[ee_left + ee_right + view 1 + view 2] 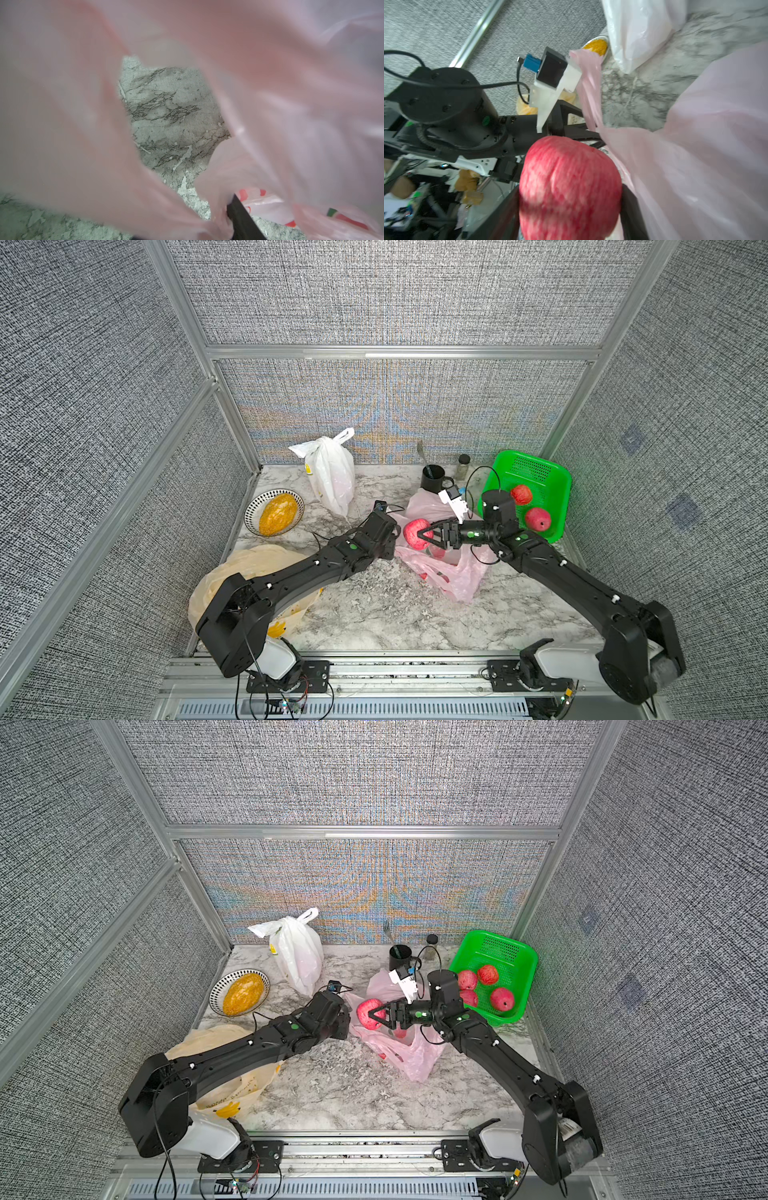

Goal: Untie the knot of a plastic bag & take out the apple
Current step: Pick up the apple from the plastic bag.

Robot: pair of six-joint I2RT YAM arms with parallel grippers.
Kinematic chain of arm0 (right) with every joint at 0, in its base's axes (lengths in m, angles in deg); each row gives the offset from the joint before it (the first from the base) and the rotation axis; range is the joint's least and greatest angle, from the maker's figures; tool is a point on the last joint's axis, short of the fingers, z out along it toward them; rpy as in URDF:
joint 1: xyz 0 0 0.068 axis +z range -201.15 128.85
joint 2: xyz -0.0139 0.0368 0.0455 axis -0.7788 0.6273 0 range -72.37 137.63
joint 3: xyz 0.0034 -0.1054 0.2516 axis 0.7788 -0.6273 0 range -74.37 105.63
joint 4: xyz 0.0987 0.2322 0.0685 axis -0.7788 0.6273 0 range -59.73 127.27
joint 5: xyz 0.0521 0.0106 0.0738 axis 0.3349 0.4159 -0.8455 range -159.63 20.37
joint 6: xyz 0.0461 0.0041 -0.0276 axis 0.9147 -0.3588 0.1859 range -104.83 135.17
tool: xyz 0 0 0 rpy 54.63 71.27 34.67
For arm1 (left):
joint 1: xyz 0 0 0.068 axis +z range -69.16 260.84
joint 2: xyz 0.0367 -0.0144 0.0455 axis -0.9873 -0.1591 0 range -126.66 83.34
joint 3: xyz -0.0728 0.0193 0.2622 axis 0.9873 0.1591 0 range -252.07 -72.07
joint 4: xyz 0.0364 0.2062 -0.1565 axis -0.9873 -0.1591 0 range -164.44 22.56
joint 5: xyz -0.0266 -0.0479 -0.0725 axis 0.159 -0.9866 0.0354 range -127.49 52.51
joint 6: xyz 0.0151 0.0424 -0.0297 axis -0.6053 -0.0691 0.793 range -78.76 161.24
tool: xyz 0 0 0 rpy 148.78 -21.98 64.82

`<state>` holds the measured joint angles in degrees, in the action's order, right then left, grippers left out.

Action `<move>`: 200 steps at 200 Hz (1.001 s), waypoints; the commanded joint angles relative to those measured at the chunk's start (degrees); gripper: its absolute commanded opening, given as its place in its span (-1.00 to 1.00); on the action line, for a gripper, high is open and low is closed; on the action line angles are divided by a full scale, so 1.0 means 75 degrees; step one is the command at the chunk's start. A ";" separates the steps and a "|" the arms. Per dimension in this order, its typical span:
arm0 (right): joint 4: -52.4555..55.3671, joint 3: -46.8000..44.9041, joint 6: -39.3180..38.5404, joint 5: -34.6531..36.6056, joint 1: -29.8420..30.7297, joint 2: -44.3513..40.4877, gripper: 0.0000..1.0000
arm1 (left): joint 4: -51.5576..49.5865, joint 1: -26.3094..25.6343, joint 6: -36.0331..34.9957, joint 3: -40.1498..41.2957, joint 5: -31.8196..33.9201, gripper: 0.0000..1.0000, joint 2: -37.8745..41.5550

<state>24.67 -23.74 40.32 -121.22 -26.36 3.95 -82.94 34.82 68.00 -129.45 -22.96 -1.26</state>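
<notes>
Pink bag (62,104) draped over left hand (579,122), its grip impossible to tell; right hand (428,536) clamped round red apple (569,187), just beside bag's open mouth.

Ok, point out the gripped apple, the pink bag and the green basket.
apple (412,531): in a top view, on its bare red skin.
pink bag (459,578): in a top view, on its flat near end.
green basket (531,469): in a top view, on its perforated back wall.
</notes>
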 commanded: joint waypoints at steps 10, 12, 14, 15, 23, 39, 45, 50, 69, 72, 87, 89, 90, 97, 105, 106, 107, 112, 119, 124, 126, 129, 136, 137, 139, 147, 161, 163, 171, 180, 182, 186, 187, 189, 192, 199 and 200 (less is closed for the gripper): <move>-0.2054 -0.0065 0.1258 -0.1152 0.0410 0.0559 0.39 | -0.0062 -0.0005 -0.0029 0.0023 -0.0023 -0.06 0.0077; -0.2068 -0.0049 0.1254 -0.1149 0.0438 0.0591 0.39 | -0.0064 0.0004 -0.0029 0.0023 -0.0031 -0.06 0.0068; -0.2080 -0.0039 0.1253 -0.1154 0.0466 0.0626 0.39 | -0.0071 0.0000 -0.0029 0.0017 -0.0036 -0.06 0.0060; -0.2102 -0.0032 0.1264 -0.1163 0.0478 0.0645 0.39 | -0.0074 -0.0002 -0.0029 0.0014 -0.0037 -0.06 0.0056; -0.2287 -0.0004 0.1369 -0.1268 0.0604 0.0756 0.39 | -0.0088 -0.0004 -0.0029 0.0002 -0.0048 -0.06 0.0030; -0.1966 0.0173 0.1201 -0.1396 0.0725 0.0841 0.38 | -0.0100 -0.0005 -0.0009 -0.0001 -0.0022 -0.06 -0.0010; -0.1806 0.0189 0.1115 -0.1422 0.0715 0.0771 0.38 | -0.0100 -0.0005 -0.0006 0.0010 -0.0002 -0.05 -0.0016; -0.1692 0.0185 0.1047 -0.1421 0.0702 0.0668 0.39 | -0.0092 -0.0005 -0.0006 0.0022 0.0012 -0.05 -0.0016; -0.1139 0.0289 0.0775 -0.1487 0.0699 0.0259 0.39 | -0.0089 0.0003 -0.0006 0.0016 0.0045 -0.03 -0.0079; -0.1103 0.0292 0.0765 -0.1523 0.0692 0.0201 0.38 | -0.0094 0.0004 -0.0006 0.0006 0.0038 -0.03 -0.0095; -0.1210 0.0206 0.0929 -0.1676 0.0690 -0.0028 0.39 | -0.0037 0.0003 0.0006 -0.0030 0.0021 -0.03 -0.0216; -0.1233 0.0186 0.0964 -0.1687 0.0690 -0.0053 0.39 | -0.0026 0.0006 0.0012 -0.0035 0.0012 -0.03 -0.0231; -0.1245 0.0186 0.0973 -0.1699 0.0690 -0.0069 0.39 | -0.0022 0.0001 0.0014 -0.0035 0.0010 -0.03 -0.0241; -0.1336 0.0158 0.1043 -0.1734 0.0684 -0.0156 0.39 | -0.0001 0.0002 0.0022 -0.0058 -0.0003 -0.03 -0.0287; -0.1417 0.0113 0.1125 -0.1786 0.0690 -0.0238 0.39 | 0.0027 0.0001 0.0028 -0.0083 -0.0020 -0.03 -0.0332; -0.1425 0.0113 0.1130 -0.1783 0.0690 -0.0244 0.39 | 0.0028 0.0004 0.0028 -0.0089 -0.0023 -0.03 -0.0339; -0.1434 0.0098 0.1139 -0.1782 0.0684 -0.0252 0.39 | 0.0034 0.0006 0.0029 -0.0092 -0.0025 -0.04 -0.0348; -0.1479 0.0076 0.1172 -0.1818 0.0693 -0.0285 0.39 | 0.0049 0.0006 0.0018 -0.0102 -0.0043 -0.05 -0.0376; -0.1562 0.0013 0.1227 -0.1859 0.0684 -0.0326 0.39 | 0.0064 0.0001 0.0029 -0.0117 -0.0044 -0.08 -0.0403; -0.1634 -0.0045 0.1259 -0.1874 0.0678 -0.0342 0.39 | 0.0073 0.0007 0.0018 -0.0136 -0.0050 -0.10 -0.0405; -0.1664 -0.0062 0.1272 -0.1886 0.0675 -0.0343 0.39 | 0.0075 0.0004 0.0026 -0.0140 -0.0041 -0.12 -0.0413; -0.1710 -0.0105 0.1308 -0.1904 0.0678 -0.0343 0.39 | 0.0075 0.0005 0.0019 -0.0141 -0.0033 -0.15 -0.0421; -0.1827 -0.0194 0.1370 -0.1974 0.0672 -0.0326 0.39 | 0.0087 0.0005 0.0017 -0.0161 -0.0015 -0.22 -0.0416; -0.1846 -0.0209 0.1382 -0.1989 0.0669 -0.0317 0.39 | 0.0093 0.0000 0.0017 -0.0157 -0.0009 -0.23 -0.0416; -0.1893 -0.0240 0.1420 -0.2015 0.0667 -0.0310 0.39 | 0.0097 -0.0003 0.0017 -0.0157 -0.0004 -0.26 -0.0401; -0.2119 -0.0371 0.1576 -0.2129 0.0666 -0.0265 0.39 | 0.0155 -0.0004 -0.0004 -0.0137 -0.0008 -0.41 -0.0356; -0.2539 -0.0574 0.1901 -0.2266 0.0667 -0.0203 0.39 | 0.0270 0.0005 -0.0081 -0.0073 -0.0024 -0.74 -0.0242; -0.2582 -0.0575 0.1927 -0.2272 0.0672 -0.0203 0.39 | 0.0280 0.0004 -0.0092 -0.0063 -0.0005 -0.78 -0.0226; -0.2630 -0.0886 0.1990 -0.2304 0.0670 -0.0184 0.39 | 0.0276 0.0005 -0.0121 -0.0048 0.0068 -0.93 -0.0175; -0.2545 -0.0998 0.1969 -0.2300 0.0669 -0.0160 0.39 | 0.0275 0.0007 -0.0166 -0.0027 0.0166 -1.00 -0.0108; -0.2531 -0.1021 0.1977 -0.2303 0.0667 -0.0157 0.39 | 0.0283 0.0007 -0.0175 -0.0019 0.0180 -1.00 -0.0093; -0.2534 -0.1091 0.1994 -0.2304 0.0677 -0.0139 0.39 | 0.0313 0.0007 -0.0192 0.0006 0.0232 -1.00 -0.0059; -0.2540 -0.1102 0.2004 -0.2306 0.0677 -0.0135 0.39 | 0.0323 0.0007 -0.0198 0.0014 0.0243 -1.00 -0.0044; -0.2553 -0.1135 0.2021 -0.2308 0.0678 -0.0127 0.39 | 0.0337 0.0007 -0.0204 0.0029 0.0261 -1.00 -0.0021; -0.2576 -0.1191 0.2063 -0.2304 0.0688 -0.0121 0.39 | 0.0369 0.0007 -0.0214 0.0050 0.0285 -1.00 0.0013; -0.2662 -0.1336 0.2156 -0.2297 0.0707 -0.0078 0.39 | 0.0464 0.0007 -0.0237 0.0107 0.0321 -1.00 0.0089; -0.2674 -0.1354 0.2179 -0.2309 0.0716 -0.0070 0.39 | 0.0475 0.0007 -0.0239 0.0117 0.0329 -1.00 0.0100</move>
<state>8.67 -31.67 54.13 -136.98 -21.37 2.85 -81.81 34.87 67.52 -129.56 -22.35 -2.02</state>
